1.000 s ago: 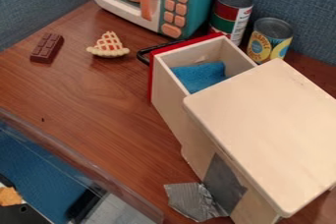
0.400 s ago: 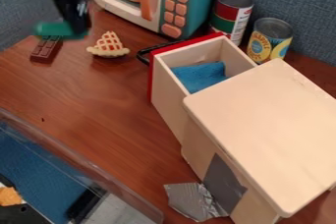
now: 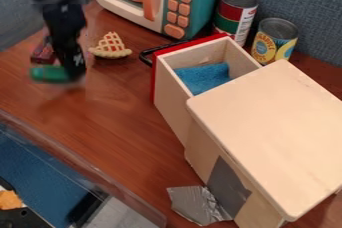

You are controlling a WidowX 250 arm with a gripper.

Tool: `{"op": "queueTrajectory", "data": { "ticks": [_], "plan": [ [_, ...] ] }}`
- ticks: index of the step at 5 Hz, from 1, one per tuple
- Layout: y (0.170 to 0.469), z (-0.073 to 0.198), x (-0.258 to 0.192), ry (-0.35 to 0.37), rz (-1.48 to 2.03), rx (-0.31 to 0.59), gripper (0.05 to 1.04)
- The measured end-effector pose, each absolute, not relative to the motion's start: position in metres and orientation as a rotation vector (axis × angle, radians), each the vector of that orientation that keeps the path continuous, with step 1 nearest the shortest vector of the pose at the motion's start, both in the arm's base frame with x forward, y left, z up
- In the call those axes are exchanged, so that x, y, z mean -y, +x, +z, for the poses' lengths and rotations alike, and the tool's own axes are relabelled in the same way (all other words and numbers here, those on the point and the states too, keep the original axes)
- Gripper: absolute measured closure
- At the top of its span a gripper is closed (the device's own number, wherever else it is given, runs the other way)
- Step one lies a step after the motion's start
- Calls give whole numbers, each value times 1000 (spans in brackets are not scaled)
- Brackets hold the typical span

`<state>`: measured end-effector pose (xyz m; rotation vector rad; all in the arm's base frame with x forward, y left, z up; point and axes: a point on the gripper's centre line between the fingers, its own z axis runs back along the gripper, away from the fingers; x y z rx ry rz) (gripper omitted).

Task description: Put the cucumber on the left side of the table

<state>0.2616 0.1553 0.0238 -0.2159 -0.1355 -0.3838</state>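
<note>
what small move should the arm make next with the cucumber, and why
Probably ease the cucumber gently down where it is: the gripper holds it over the table's left side, just in front of the chocolate, and whether it touches the wood can't be told.

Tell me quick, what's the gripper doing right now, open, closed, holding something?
End effector: closed on the green cucumber, at the table's left side.
</note>
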Motion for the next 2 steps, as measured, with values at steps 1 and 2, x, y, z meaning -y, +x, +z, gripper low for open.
{"op": "queueTrajectory", "data": {
  "ticks": [1, 2],
  "plan": [
    [262, 21, -157, -197, -362, 132, 340],
    [258, 24, -156, -209, -358, 92, 97]
  ]
}}
